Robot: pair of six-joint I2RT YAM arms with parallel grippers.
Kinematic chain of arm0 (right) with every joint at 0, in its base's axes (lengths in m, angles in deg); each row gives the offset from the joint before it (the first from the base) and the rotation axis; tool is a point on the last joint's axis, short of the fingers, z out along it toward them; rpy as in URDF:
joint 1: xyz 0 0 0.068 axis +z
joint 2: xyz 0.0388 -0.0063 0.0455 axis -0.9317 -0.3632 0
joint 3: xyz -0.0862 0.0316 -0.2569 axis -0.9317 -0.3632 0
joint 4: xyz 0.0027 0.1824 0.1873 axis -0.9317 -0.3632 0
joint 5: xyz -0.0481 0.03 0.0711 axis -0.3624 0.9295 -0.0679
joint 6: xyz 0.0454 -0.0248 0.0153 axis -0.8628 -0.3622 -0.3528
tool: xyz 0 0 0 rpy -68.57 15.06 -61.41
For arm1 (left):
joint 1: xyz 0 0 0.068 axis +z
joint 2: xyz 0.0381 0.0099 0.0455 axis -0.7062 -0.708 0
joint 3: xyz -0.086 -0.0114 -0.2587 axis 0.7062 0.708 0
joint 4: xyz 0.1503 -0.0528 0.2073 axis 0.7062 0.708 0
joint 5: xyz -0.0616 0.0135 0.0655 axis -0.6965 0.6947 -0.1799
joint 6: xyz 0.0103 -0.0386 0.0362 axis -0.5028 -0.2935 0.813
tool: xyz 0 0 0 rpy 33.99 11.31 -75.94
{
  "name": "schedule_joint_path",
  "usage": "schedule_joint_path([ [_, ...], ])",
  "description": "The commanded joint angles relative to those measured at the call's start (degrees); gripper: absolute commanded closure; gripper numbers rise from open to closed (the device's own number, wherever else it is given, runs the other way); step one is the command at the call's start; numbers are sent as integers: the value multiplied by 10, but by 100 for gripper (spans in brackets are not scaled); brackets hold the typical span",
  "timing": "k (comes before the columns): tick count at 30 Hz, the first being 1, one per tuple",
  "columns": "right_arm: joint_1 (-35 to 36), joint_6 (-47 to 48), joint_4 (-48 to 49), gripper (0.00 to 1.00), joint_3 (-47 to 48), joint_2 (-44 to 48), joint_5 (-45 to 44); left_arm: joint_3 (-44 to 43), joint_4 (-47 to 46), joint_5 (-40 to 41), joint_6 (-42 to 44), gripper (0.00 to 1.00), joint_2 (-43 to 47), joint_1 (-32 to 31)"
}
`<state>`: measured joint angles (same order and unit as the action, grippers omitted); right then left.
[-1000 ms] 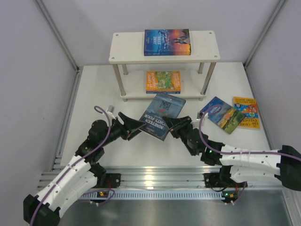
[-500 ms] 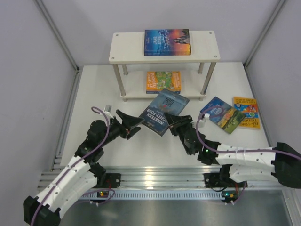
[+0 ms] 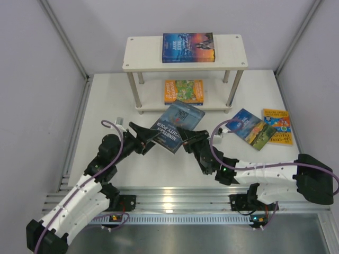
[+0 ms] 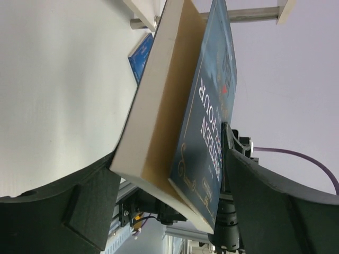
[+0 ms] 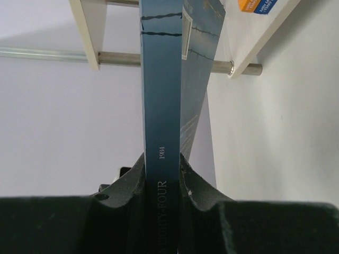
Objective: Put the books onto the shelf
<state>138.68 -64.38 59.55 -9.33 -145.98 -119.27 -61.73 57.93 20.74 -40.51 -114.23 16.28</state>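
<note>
— Where is the dark blue book (image 3: 177,127)?
— Off the counter (image 3: 106,106), tilted, above its middle, just in front of the shelf (image 3: 143,58) at the far edge. Its far corner comes close to the lower board.
— Who has it?
— The right gripper (image 3: 186,140) is clamped on the spine end, a finger pressed to each cover. The left gripper (image 3: 152,140) stands spread wide around the opposite corner, the book between its fingers; I cannot tell whether either pad touches.
— The other books?
— A sunset-cover book (image 3: 188,47) lies flat on the top board and an orange-and-green book (image 3: 184,91) on the lower one. A blue book (image 3: 250,128) and an orange-yellow book (image 3: 277,126) lie flat near the counter's right edge, touching.
</note>
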Motion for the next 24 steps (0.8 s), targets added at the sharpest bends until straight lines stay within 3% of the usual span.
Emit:
schedule_joint_path([
  [1,23,-8,63,96,33,14,-7,-28,-34,27,0,19,10,2],
  [6,33,31,33,81,10,51,1,-48,7,24,38,52,10,2],
  [7,32,32,-18,74,14,58,2,-45,7,22,44,66,13,2],
  [9,33,46,-53,66,14,80,13,-36,-1,16,48,83,18,2],
  [10,33,51,-69,60,10,88,15,-34,-8,15,56,99,25,3],
  [18,4,121,-190,38,-55,232,59,-79,-20,-111,132,100,23,3],
  [24,-44,129,-283,34,-99,370,101,-100,-37,-148,153,100,24,3],
])
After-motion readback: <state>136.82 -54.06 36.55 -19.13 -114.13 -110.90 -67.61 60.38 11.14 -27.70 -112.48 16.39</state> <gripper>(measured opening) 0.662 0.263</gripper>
